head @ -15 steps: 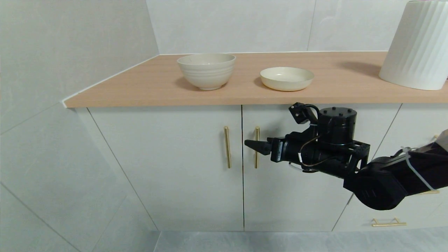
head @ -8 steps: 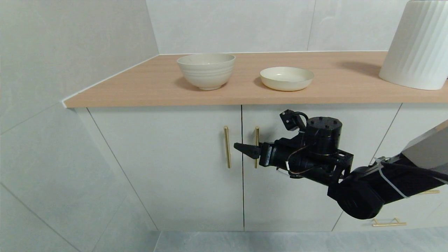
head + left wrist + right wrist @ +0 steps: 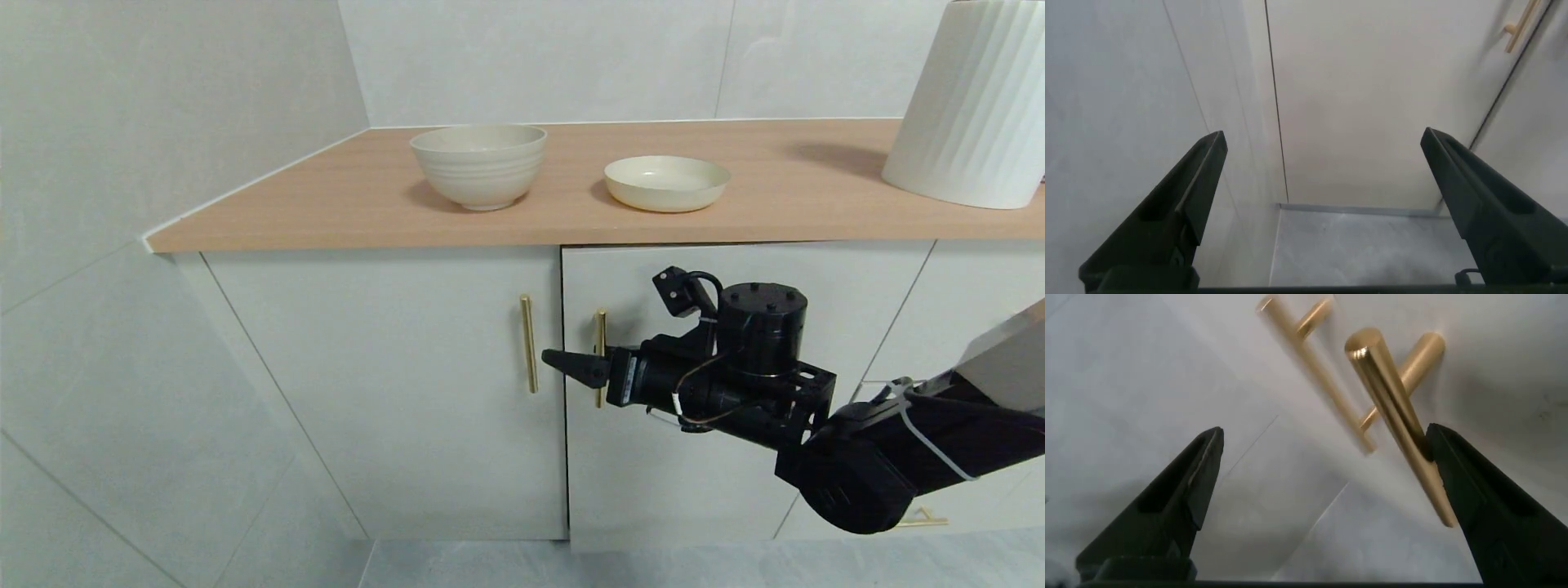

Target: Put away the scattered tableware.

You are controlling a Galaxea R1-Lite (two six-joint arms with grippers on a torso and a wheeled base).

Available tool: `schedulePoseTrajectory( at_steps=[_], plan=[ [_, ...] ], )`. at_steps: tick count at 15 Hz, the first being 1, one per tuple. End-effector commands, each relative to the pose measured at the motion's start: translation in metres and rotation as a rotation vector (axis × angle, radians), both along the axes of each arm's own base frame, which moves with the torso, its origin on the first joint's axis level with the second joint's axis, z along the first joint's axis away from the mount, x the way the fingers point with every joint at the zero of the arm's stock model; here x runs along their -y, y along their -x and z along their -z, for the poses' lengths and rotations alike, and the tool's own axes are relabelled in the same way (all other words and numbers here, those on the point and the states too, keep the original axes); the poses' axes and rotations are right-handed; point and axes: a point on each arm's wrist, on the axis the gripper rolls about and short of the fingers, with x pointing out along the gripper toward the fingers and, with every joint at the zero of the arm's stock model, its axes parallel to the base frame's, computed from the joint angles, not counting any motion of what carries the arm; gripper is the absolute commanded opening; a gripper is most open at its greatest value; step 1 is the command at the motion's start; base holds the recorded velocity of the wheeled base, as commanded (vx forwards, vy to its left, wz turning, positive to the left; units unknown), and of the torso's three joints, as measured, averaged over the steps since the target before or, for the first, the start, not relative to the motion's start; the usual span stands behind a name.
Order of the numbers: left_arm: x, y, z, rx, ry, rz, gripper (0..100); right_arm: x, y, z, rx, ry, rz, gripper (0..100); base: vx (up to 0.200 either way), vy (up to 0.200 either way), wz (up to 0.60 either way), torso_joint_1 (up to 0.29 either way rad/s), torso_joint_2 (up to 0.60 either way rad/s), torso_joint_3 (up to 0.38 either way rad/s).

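Wooden countertop runs wide across the head view, its right end cut off by the frame. So is the tall ribbed white container standing there: top and far side out of the picture. Below, the right door sits a touch proud of the left door, and much of its face is hidden behind the black arm.

On the counter, the tableware: the bowl stands upright towards the left, the shallow dish to its right, the two apart, both well above the grippers.

Down at the doors, the right gripper is at the right door's handle, one dark fingertip poking past it towards the left door's handle. From the head view, the gap between the fingers is hard to read. The right wrist view settles it: right gripper spread wide, the right door's handle passing between the fingers, hard by one of them, not clamped. The left door's handle is blurred behind.

The left wrist view has the left gripper spread wide on nothing, facing a plain cabinet panel and grey floor.
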Motion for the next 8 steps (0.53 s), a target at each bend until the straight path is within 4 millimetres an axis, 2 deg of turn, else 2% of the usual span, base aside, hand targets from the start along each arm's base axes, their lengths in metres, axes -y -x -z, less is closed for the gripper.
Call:
schedulePoseTrajectory(
  at_steps=[1, 8],
  plan=[
    [0.0, 0.0, 0.0, 0.0, 0.001, -0.001, 100, 0.006, 0.014, -0.005, -0.008, -0.001, -0.072, 100, 0.0, 0.0, 0.0, 0.0, 0.0, 0.0],
    [0.0, 0.0, 0.0, 0.0, -0.001, -0.001, 100, 0.029, 0.056, -0.012, -0.029, 0.013, -0.159, 100, 0.0, 0.0, 0.0, 0.0, 0.0, 0.0]
  ],
)
